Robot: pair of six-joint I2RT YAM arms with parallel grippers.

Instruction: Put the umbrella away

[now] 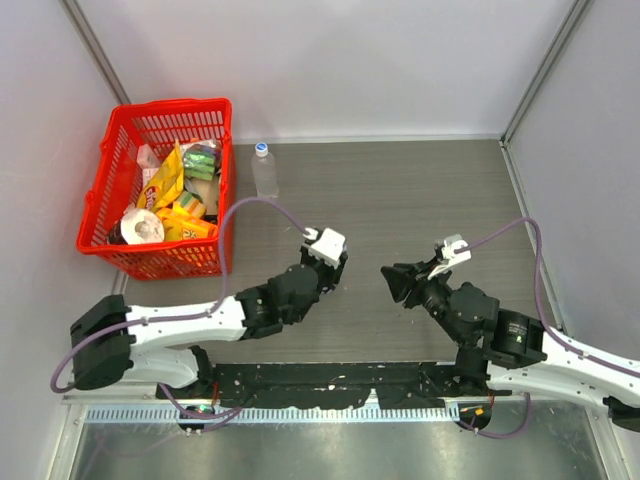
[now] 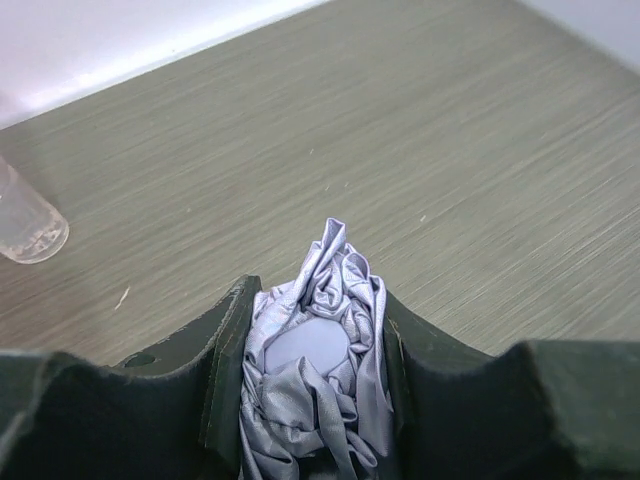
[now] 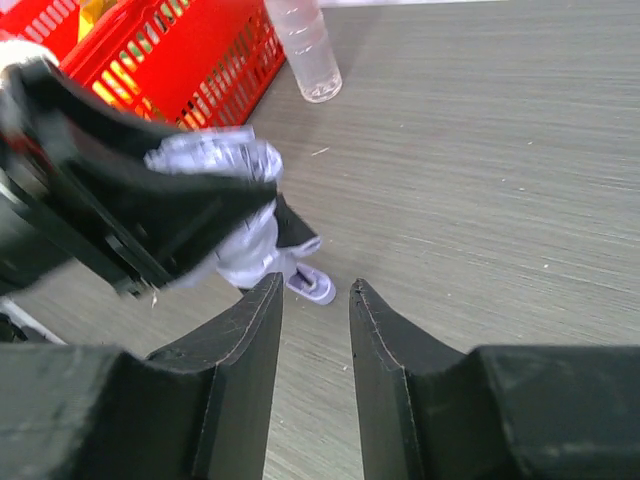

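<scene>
Two robot arms are reaching over a grey-brown wood-grain table (image 1: pixel 400 190) from its near edge. The left gripper (image 2: pixel 315 300) is clamping the umbrella (image 2: pixel 310 360). Its own wrist camera is showing this best: crumpled pale lavender fabric is filling the space between the two dark fingers (image 2: pixel 225 340) and bulging up past their tips. From overhead, that bundle is almost entirely hidden beneath the left gripper, near the middle of the table. The right wrist camera is giving the side view that the others lack. It is showing the folded canopy sticking out of the left gripper, a small black handle (image 3: pixel 296 226) poking from the lower end, and a light strap (image 3: pixel 312 286) hanging down towards the table; whether the strap is touching the surface I cannot tell. The right gripper (image 3: pixel 314 290) is facing the left one across a small gap, its jaws standing slightly apart with nothing between them. Only the overhead view is showing the whole red plastic basket (image 1: pixel 100 175) at the far left, filled with yellow packets and other items. A clear plastic bottle (image 1: pixel 264 172) is standing upright just beside the basket's right side, well apart from both grippers.
</scene>
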